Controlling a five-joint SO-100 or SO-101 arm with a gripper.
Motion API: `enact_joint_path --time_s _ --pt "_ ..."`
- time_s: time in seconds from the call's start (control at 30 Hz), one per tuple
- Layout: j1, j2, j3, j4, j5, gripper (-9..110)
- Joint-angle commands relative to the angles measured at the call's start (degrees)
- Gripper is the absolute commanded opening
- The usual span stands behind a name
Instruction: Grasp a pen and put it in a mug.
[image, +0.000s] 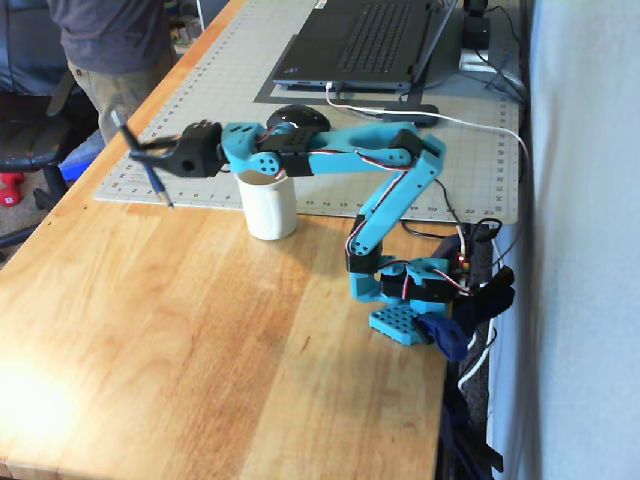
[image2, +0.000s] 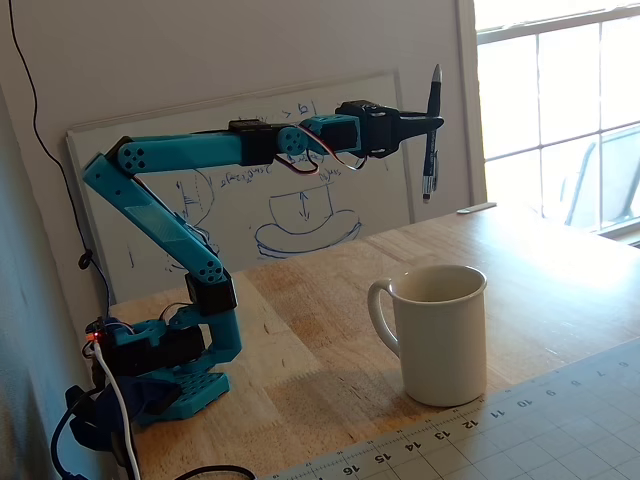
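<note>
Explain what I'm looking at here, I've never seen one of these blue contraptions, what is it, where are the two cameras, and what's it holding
It is a small blue robot arm bolted at the edge of a wooden table, with a two-finger gripper at its tip. Both pictures show the same moment. One fixed view looks down from above the table's near end; the other stands low on the table, looking across it at a whiteboard and a window. The gripper is shut on a pen, holding it nearly upright in the air, off to one side of a cream mug rather than over its opening. Behind the mug lie a grey cutting mat, a black mouse and a laptop.
</note>
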Motion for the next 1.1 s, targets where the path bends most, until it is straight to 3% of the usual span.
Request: enact_joint_path --time_s 0.0,0.5,1.07 --pt "6.2 10.5 4.4 -9.4 -0.2 2" --pt "32.0 26.7 21.0 -15.5 -0.2 2" --pt "33.8 28.5 34.3 -15.7 -0.2 3"
